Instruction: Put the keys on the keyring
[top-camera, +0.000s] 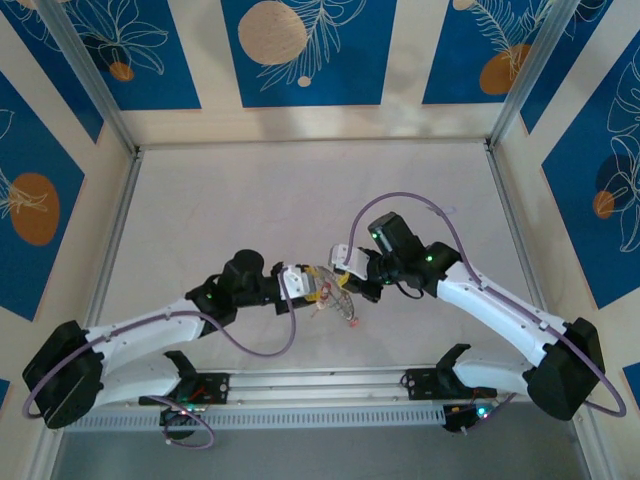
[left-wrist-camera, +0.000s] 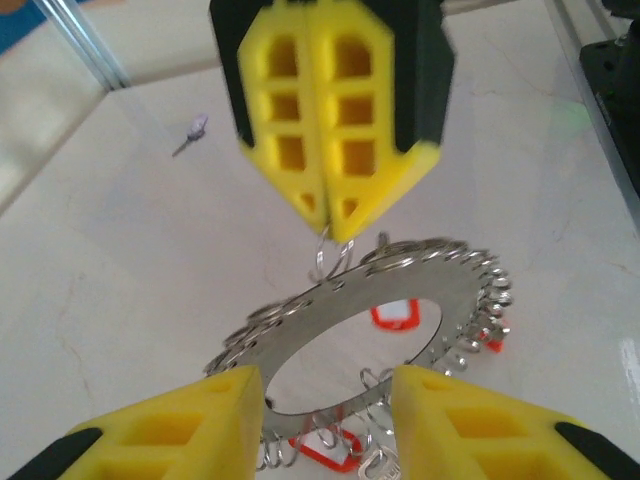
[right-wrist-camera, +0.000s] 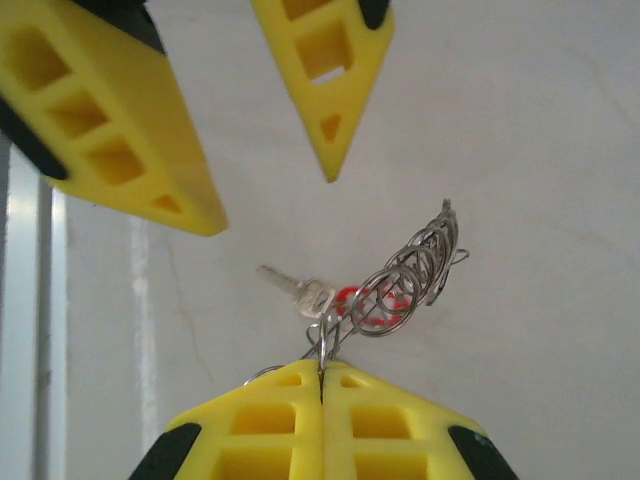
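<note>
The keyring (left-wrist-camera: 400, 290), a flat grey toothed disc with a wide hole, hangs tilted well above the table. Small wire loops line its rim. My right gripper (left-wrist-camera: 330, 225) is shut on one of these loops at the ring's far edge, and the right wrist view shows the pinch (right-wrist-camera: 322, 368). A silvery key (right-wrist-camera: 295, 290) and red-tagged keys (right-wrist-camera: 365, 300) dangle from the ring. Another red tag (left-wrist-camera: 395, 315) shows through the hole. My left gripper (left-wrist-camera: 325, 385) is open, its fingers flanking the ring's near rim. In the top view both grippers meet mid-table over the keyring (top-camera: 335, 300).
A small loose key (left-wrist-camera: 190, 135) lies on the white table far beyond the ring. Aluminium posts (top-camera: 85, 75) and patterned walls enclose the table. A metal rail (top-camera: 310, 382) runs along the near edge between the arm bases.
</note>
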